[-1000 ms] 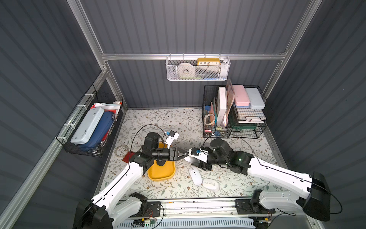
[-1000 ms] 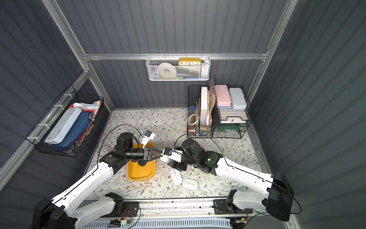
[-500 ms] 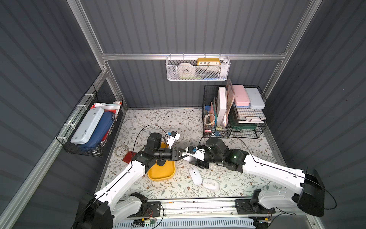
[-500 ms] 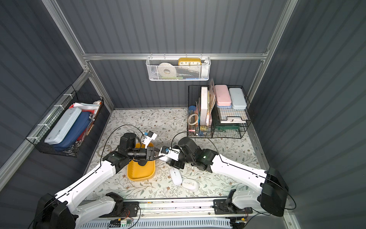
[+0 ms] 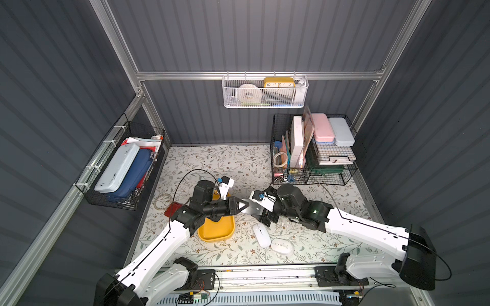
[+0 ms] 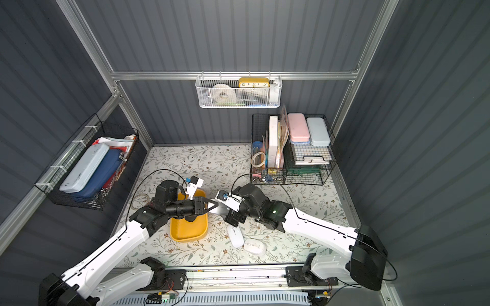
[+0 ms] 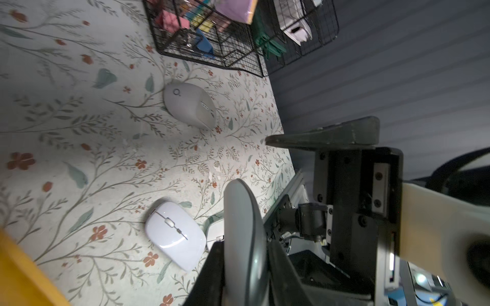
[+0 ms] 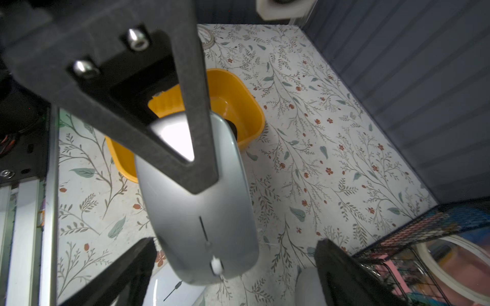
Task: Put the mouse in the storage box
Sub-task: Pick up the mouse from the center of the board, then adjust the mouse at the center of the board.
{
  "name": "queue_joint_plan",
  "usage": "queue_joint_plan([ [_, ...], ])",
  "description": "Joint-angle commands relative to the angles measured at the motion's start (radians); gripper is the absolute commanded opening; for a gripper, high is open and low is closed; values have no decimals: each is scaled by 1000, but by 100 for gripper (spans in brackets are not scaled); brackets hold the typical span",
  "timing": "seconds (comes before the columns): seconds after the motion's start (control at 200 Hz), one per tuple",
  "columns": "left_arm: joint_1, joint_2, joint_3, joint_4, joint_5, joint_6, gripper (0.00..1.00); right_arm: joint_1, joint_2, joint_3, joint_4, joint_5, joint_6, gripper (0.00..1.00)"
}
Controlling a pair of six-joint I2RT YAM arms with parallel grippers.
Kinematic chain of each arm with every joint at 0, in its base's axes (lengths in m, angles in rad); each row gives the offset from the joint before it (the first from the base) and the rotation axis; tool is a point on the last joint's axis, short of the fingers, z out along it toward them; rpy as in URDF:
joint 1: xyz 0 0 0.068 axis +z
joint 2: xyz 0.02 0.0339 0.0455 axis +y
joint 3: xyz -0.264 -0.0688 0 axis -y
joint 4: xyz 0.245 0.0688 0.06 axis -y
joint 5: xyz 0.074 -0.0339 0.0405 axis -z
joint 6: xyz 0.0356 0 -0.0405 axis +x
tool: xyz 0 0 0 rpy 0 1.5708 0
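Above floral mat [image 5: 212, 164], left end effector [image 5: 245, 205] clenches the silver mouse [image 8: 196, 212]; right end effector [image 8: 236, 245] gapes wide.

Glossy mouse [image 8: 196, 212], smooth plastic storage box [image 8: 255, 116]

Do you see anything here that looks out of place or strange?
Yes. The silver mouse hangs in the air near the yellow storage box, not in it and not on the table. The left gripper pinches one end; the right gripper stands open around the other end. Nothing looks spilled or damaged.
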Motion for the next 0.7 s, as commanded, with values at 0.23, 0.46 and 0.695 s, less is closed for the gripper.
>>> queue_joint_plan([
  [0.23,0,-129,107,-456,-494,-137,0,-3,-28,-42,59,116,44,99],
  [0.46,1,-114,86,-513,-612,-198,0,-3,-14,-39,56,107,46,99],
  [0.695,1,-13,52,-439,-677,-215,0,-4,-27,-45,51,112,46,99],
])
